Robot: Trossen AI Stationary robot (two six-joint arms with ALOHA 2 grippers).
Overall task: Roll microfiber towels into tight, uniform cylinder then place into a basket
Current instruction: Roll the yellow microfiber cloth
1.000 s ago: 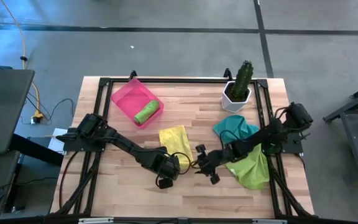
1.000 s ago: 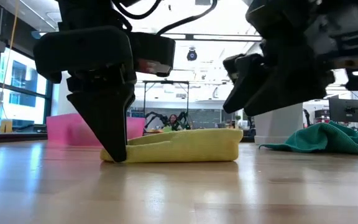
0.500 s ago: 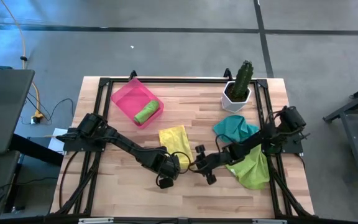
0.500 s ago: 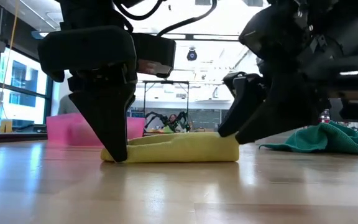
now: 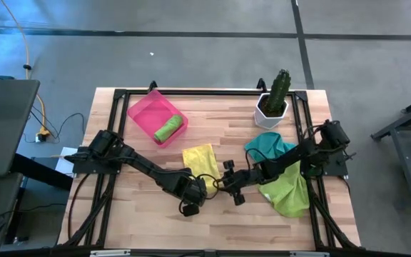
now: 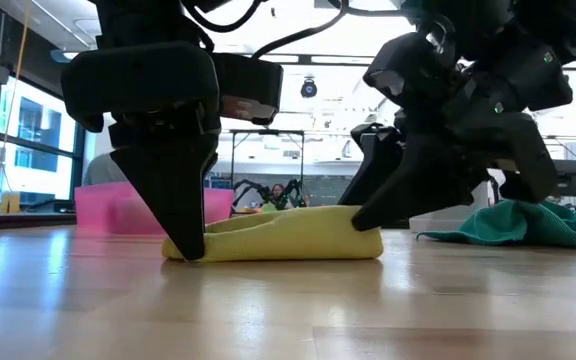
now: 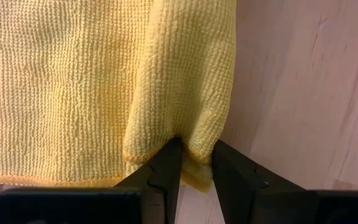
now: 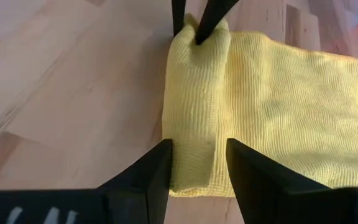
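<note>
Table [image 5: 212,128]: green roll [image 5: 168,130] in basket [image 5: 143,112]

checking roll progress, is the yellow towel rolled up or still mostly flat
Mostly flat. Only the near edge of the yellow towel is curled into a short roll; the left gripper pinches one end, the right gripper straddles the other.

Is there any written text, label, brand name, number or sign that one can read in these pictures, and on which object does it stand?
None: no readable text shows in any view.
The yellow towel, pink basket, white pot and table bear no lettering.
The screens in the room behind, in the low view, are too blurred to read.
</note>
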